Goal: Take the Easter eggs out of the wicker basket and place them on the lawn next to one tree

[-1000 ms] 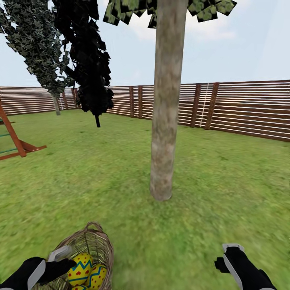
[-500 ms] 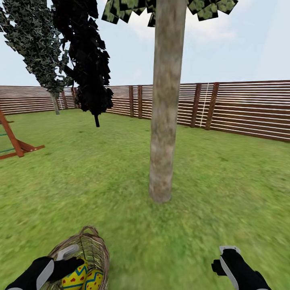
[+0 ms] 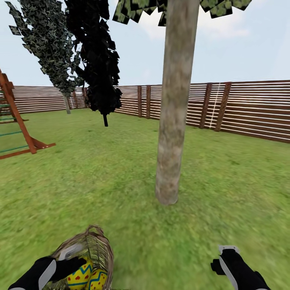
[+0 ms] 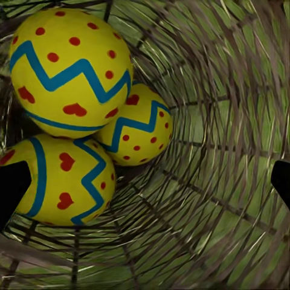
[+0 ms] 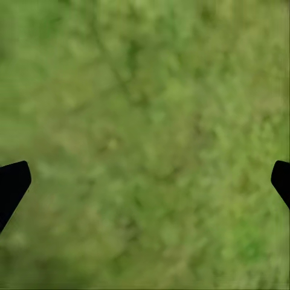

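Observation:
The wicker basket [image 3: 100, 246] lies tilted on the lawn [image 3: 121, 181] at the bottom left of the head view. My left gripper [image 3: 72, 257] is at its mouth. The left wrist view looks down into the woven wall [image 4: 229, 90], where three Easter eggs [image 4: 69, 66] [image 4: 136, 130] [image 4: 60, 181] lie bunched together. The left gripper [image 4: 145, 181] is open, its fingertips wide apart and touching no egg. Two eggs [image 3: 80, 274] [image 3: 98, 278] show in the head view. The tree [image 3: 173, 121] stands just ahead, right of the basket. My right gripper [image 3: 221, 257] [image 5: 145, 181] hangs open and empty over grass.
A brown slat fence [image 3: 249, 108] rings the garden at the back. A wooden play tower [image 3: 18, 125] stands at the left edge. A narrow dark columnar tree [image 3: 48, 44] and an almost black tree [image 3: 98, 60] rise at the back left. Grass spreads around the trunk.
The whole picture has slid a little to the right, so the camera has turned left. The basket, eggs and both grippers keep their places relative to me.

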